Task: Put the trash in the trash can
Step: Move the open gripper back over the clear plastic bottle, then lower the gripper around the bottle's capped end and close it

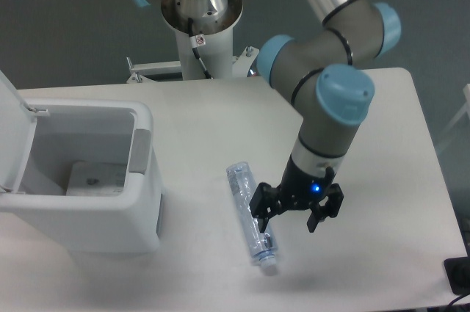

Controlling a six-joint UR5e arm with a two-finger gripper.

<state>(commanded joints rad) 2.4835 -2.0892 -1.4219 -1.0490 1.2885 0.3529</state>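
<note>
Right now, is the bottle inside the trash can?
No, the plastic bottle lies on the white table, apart from the open trash can, with the tool beside it.

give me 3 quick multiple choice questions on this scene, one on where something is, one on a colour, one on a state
1. Where does the bottle lie?
A. inside the trash can
B. on the table, right of the trash can
C. on the floor

2. What colour are the arm's joint caps?
A. light blue
B. red
C. yellow

3. How is the trash can's lid?
A. shut
B. missing
C. swung open

Answers:
1. B: it lies flat on the white table, apart from the trash can.
2. A: the caps at the joints are light blue.
3. C: the lid stands up at the left and the inside shows. The tool hangs open beside the bottle's lower end.
</note>
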